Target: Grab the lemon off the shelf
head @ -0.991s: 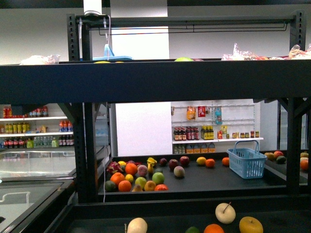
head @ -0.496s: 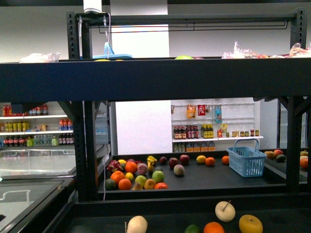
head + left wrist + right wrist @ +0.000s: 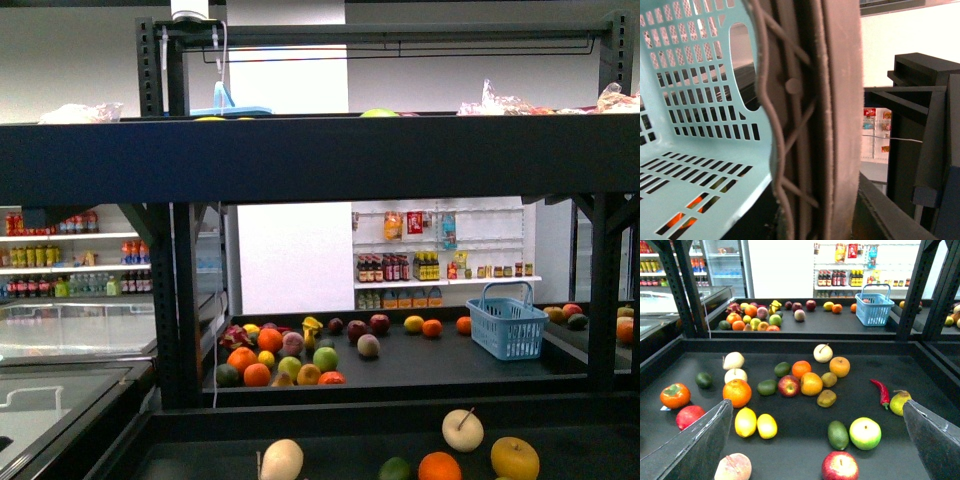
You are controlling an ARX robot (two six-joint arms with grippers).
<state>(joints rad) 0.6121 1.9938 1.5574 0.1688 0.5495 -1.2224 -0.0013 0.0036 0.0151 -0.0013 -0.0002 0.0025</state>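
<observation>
Two lemons [image 3: 745, 421] [image 3: 767, 425], small bright-yellow ovals, lie side by side on the black shelf tier [image 3: 790, 455] in the right wrist view. My right gripper [image 3: 816, 402] hangs open above this tier with nothing between its fingers [image 3: 695, 445]. The lemons lie close to that dark finger. In the left wrist view my left gripper [image 3: 810, 125] is shut on the handle of a pale blue basket [image 3: 700, 100]. The front view shows the shelf [image 3: 320, 155] but neither arm, and no lemon on its near tier.
Around the lemons lie an orange [image 3: 737, 392], a peach [image 3: 733, 467], a red apple [image 3: 840, 466], an avocado [image 3: 838, 434], a green apple [image 3: 865, 433] and a red chilli [image 3: 881, 391]. A second blue basket [image 3: 874, 308] stands on the far rack. Black uprights [image 3: 680, 290] flank the tier.
The whole front view has shifted slightly upward in the picture. Nothing on the shelves has moved.
</observation>
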